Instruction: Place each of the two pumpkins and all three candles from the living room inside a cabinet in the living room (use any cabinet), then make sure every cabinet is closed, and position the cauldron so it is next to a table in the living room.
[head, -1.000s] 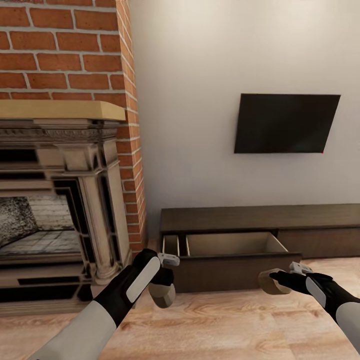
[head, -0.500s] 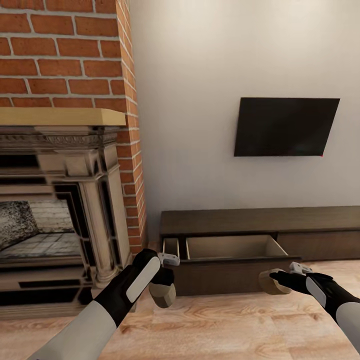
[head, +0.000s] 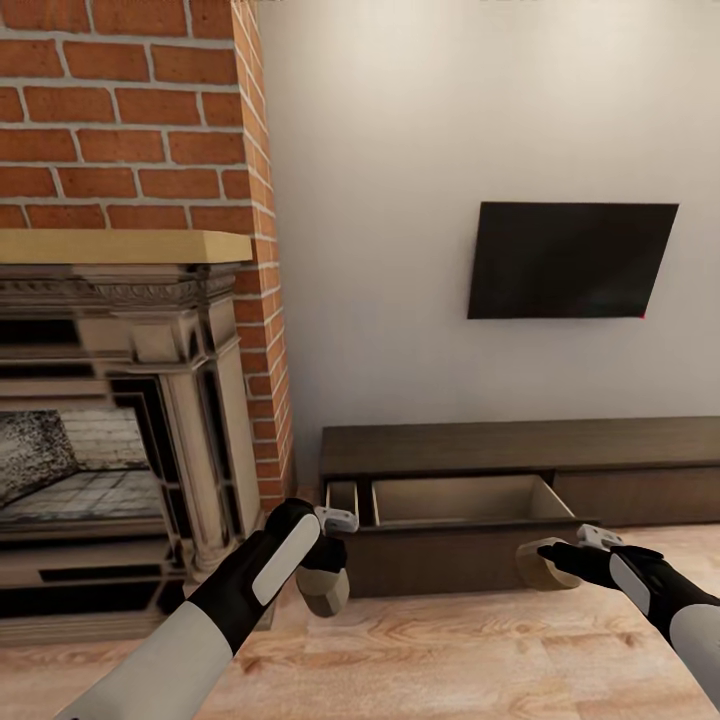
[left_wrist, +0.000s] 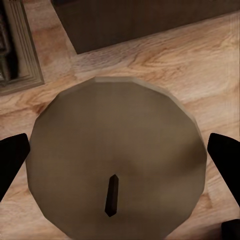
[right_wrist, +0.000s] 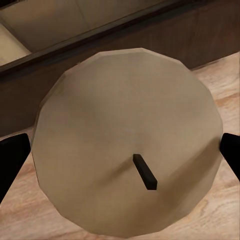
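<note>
Two candles held in front of the open cabinet drawer; no legible writing anywhere.

Nearest, the left gripper (head: 325, 560) was clamped on a grey-beige candle (head: 324, 590) above the wood floor (head: 430, 650), dark wick facing the wrist camera; the right gripper (head: 556, 556) was clamped on a second candle (head: 537, 565) just before the drawer front. Beyond, the dark brown cabinet (head: 520, 445) stood with one drawer (head: 460, 500) pulled out, its pale interior showing. The brick fireplace (head: 130, 400) stood to its left and a blank black wall screen (head: 570, 260) hung above.
</note>
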